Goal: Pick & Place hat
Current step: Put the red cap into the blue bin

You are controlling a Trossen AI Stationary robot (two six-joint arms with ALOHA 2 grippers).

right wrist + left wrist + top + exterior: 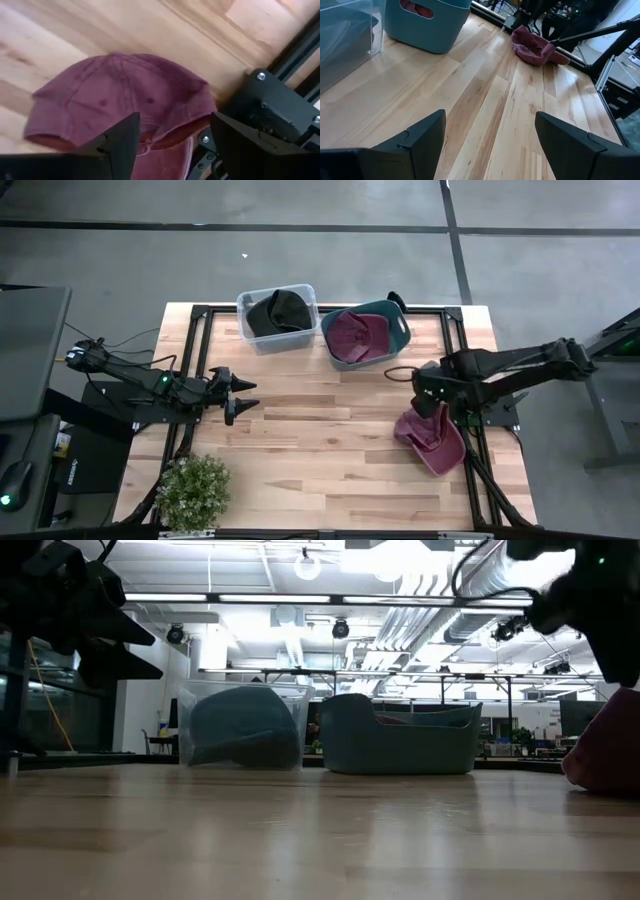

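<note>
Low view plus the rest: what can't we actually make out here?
- Maroon hat on the table: low view, cut off by the right edge.
- Its brim: right wrist view, partly hidden by the right tool, open above it.
- Dark hat in the clear bin: high view, too dark for detail.
- Hat in the teal basket: left wrist view, mostly behind the basket wall.
- Left tool: open, away from any hat.
</note>
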